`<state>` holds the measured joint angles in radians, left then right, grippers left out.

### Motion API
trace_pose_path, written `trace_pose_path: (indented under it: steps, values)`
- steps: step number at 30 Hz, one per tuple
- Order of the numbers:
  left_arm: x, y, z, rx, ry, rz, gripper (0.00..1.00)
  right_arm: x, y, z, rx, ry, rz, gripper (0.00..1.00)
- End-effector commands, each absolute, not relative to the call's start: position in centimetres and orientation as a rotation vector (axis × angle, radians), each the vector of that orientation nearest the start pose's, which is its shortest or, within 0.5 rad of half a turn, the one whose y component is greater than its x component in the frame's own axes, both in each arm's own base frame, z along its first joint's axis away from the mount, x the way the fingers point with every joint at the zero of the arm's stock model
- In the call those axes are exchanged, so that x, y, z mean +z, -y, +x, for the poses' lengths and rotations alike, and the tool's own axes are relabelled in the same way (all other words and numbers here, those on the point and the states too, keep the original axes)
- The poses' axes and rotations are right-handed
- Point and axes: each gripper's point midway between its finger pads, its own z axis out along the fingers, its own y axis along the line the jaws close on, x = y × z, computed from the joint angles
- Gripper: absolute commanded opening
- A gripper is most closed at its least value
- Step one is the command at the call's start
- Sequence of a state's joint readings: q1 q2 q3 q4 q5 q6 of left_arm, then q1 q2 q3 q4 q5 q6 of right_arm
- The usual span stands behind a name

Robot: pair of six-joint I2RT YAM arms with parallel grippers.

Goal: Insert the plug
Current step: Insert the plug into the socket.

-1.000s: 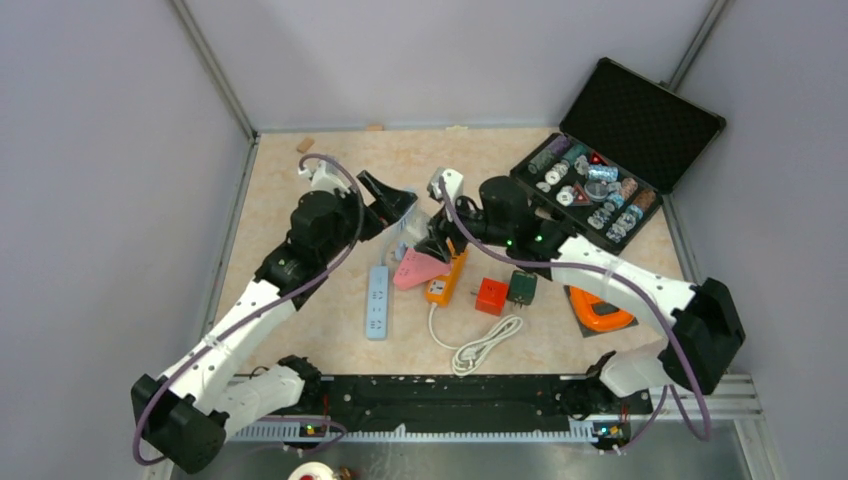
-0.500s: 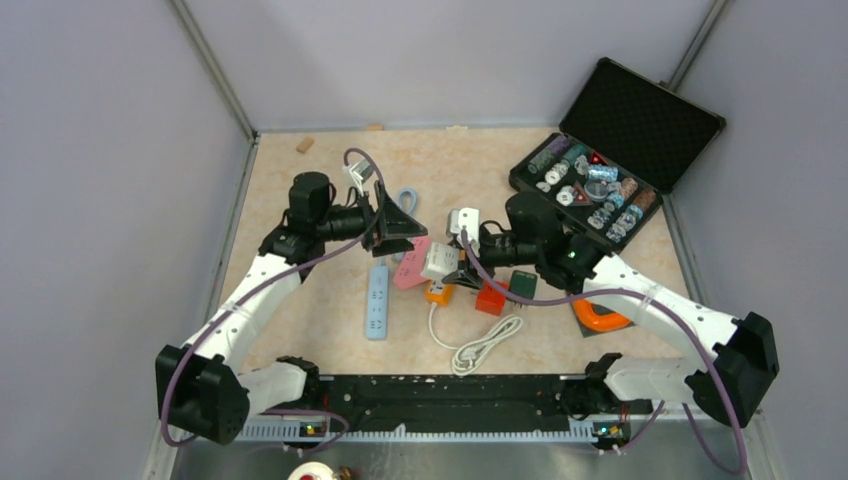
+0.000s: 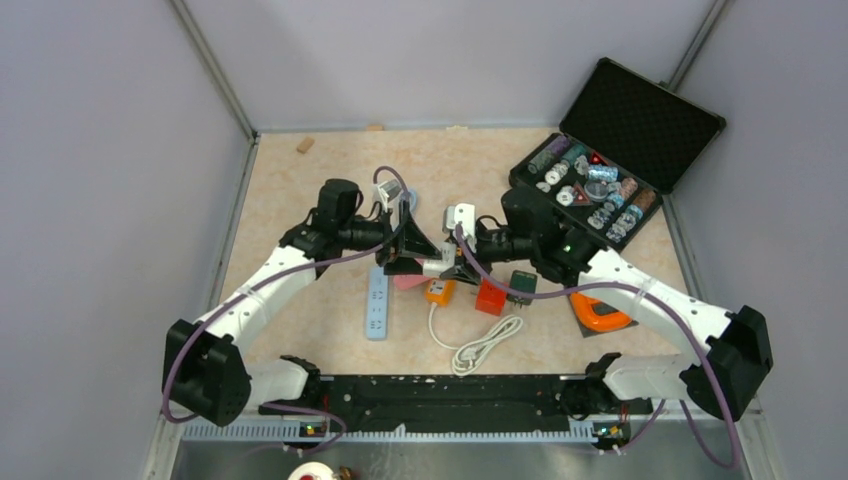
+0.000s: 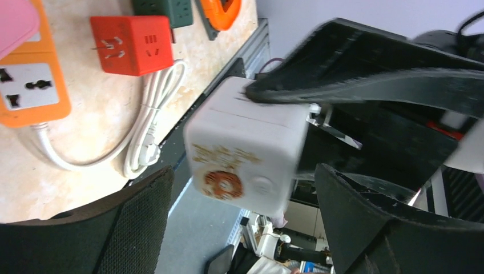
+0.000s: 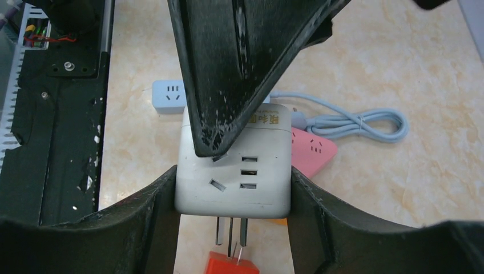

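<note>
My right gripper is shut on a white cube plug adapter and holds it above the table, its three prongs free and pointing back toward my wrist. The cube also shows in the top view and the left wrist view. My left gripper is open and faces the cube. One of its fingers lies over the cube's socket face, its tip not yet touching it. The orange power strip lies on the table below the cube.
A red cube, a green cube, a pink strip, a blue strip and a coiled white cable lie around the orange strip. An open black case of small parts stands at the back right, and an orange object lies on the right.
My right gripper moved the white cube a little way at about the same height. My left gripper swung right and down until its open fingers were close to the cube.
</note>
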<state>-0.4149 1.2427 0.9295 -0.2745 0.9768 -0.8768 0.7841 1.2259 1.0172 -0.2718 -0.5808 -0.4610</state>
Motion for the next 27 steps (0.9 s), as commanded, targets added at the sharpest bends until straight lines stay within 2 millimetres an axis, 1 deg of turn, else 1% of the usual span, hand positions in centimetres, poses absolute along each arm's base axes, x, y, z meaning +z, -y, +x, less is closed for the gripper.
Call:
trace_pose_path:
  steps: [1, 3, 5, 6, 8, 9, 11, 13, 14, 15, 16, 17, 18, 19, 20, 21, 22, 23, 24, 25, 27]
  values:
    - [23.8, 26.8, 21.0, -1.638, -2.422, 0.125, 0.92, 28.7, -33.4, 21.0, 0.799, -1.229, -1.436, 0.00]
    - [23.8, 27.0, 21.1, -1.672, -2.412, 0.119, 0.91, 28.7, -33.3, 21.0, 0.800, -1.225, -1.429, 0.00]
    - [24.4, 27.5, 21.1, -1.746, -2.382, 0.126, 0.89, 29.0, -33.4, 21.0, 0.802, -1.214, -1.418, 0.00]
    - [24.8, 27.7, 21.1, -1.781, -2.359, 0.135, 0.87, 29.2, -33.4, 21.1, 0.802, -1.208, -1.409, 0.00]
    - [25.7, 27.9, 21.1, -1.826, -2.310, 0.159, 0.79, 29.2, -33.5, 21.3, 0.798, -1.208, -1.393, 0.00]
    - [26.1, 28.0, 21.1, -1.839, -2.290, 0.173, 0.70, 29.2, -33.5, 21.5, 0.796, -1.214, -1.382, 0.00]
    - [27.0, 28.1, 21.0, -1.861, -2.245, 0.222, 0.44, 29.0, -33.6, 21.9, 0.786, -1.226, -1.361, 0.00]
    - [27.4, 28.1, 21.0, -1.860, -2.225, 0.252, 0.16, 28.6, -33.5, 22.5, 0.767, -1.257, -1.332, 0.00]
    - [27.3, 28.1, 21.0, -1.853, -2.224, 0.259, 0.04, 28.4, -33.5, 23.0, 0.757, -1.285, -1.303, 0.00]
    - [27.2, 28.0, 21.1, -1.840, -2.230, 0.259, 0.00, 28.4, -33.4, 23.7, 0.740, -1.322, -1.262, 0.00]
    - [26.5, 27.8, 21.3, -1.805, -2.256, 0.259, 0.00, 28.2, -33.3, 24.3, 0.725, -1.358, -1.224, 0.00]
    - [26.0, 27.6, 21.5, -1.758, -2.279, 0.256, 0.00, 28.0, -33.1, 24.8, 0.720, -1.390, -1.192, 0.05]
    - [25.4, 27.3, 21.9, -1.703, -2.303, 0.249, 0.00, 27.8, -33.1, 25.1, 0.721, -1.414, -1.177, 0.19]
    - [24.7, 26.9, 22.4, -1.631, -2.328, 0.250, 0.00, 27.4, -33.0, 25.4, 0.721, -1.442, -1.159, 0.29]
    - [23.8, 26.3, 23.0, -1.543, -2.361, 0.237, 0.00, 27.2, -33.0, 25.8, 0.730, -1.487, -1.118, 0.42]
    - [22.8, 25.6, 23.6, -1.441, -2.397, 0.229, 0.00, 26.8, -32.8, 26.5, 0.732, -1.559, -1.047, 0.56]
    - [21.7, 24.7, 24.2, -1.328, -2.439, 0.214, 0.00, 26.2, -32.3, 27.8, 0.712, -1.652, -0.934, 0.66]
    - [20.6, 23.8, 24.9, -1.218, -2.477, 0.209, 0.00, 25.7, -31.7, 29.0, 0.695, -1.755, -0.804, 0.72]
    - [19.3, 22.5, 25.7, -1.064, -2.523, 0.191, 0.00, 25.0, -31.2, 29.8, 0.692, -1.839, -0.732, 0.75]
    - [18.2, 21.3, 26.2, -0.944, -2.570, 0.172, 0.00, 24.6, -30.9, 30.4, 0.704, -1.906, -0.674, 0.77]
    - [16.7, 19.5, 26.8, -0.769, -2.634, 0.189, 0.00, 23.0, -30.1, 31.8, 0.698, -2.063, -0.532, 0.80]
